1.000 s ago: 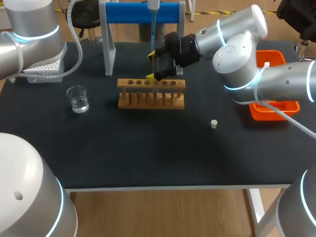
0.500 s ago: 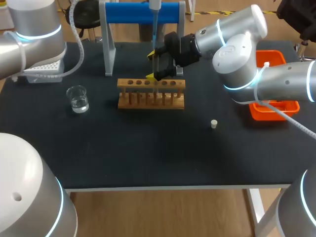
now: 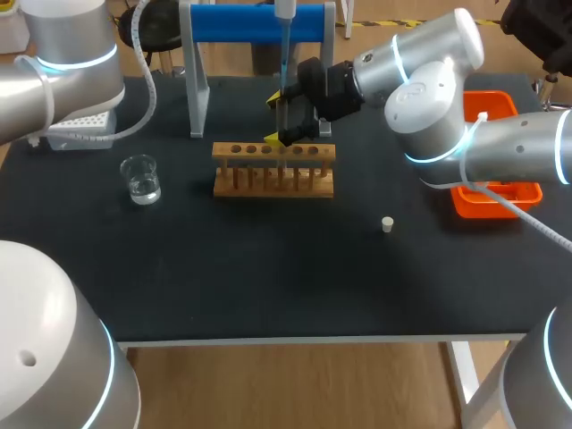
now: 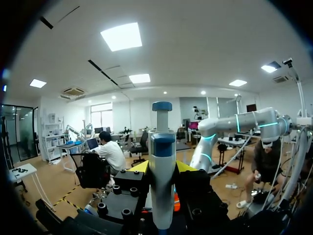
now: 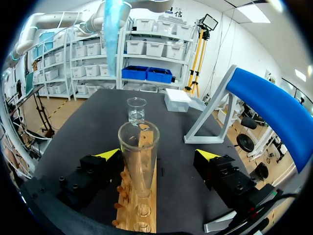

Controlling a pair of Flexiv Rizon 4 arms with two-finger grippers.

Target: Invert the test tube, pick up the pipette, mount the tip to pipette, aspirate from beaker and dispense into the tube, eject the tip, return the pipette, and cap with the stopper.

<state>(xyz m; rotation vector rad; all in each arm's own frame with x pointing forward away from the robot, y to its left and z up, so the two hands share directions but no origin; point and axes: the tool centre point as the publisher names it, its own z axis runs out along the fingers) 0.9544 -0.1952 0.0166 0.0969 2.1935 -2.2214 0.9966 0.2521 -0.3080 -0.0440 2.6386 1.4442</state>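
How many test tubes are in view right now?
1. The test tube stands in the wooden rack, between the right gripper's open fingers; the rack's other holes look empty.

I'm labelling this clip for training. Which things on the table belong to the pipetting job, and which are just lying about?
Part of the job:
pipette
test tube
beaker
stopper
white tip box

Not named in the task:
wooden rack, which holds the tube
blue stand
orange tray
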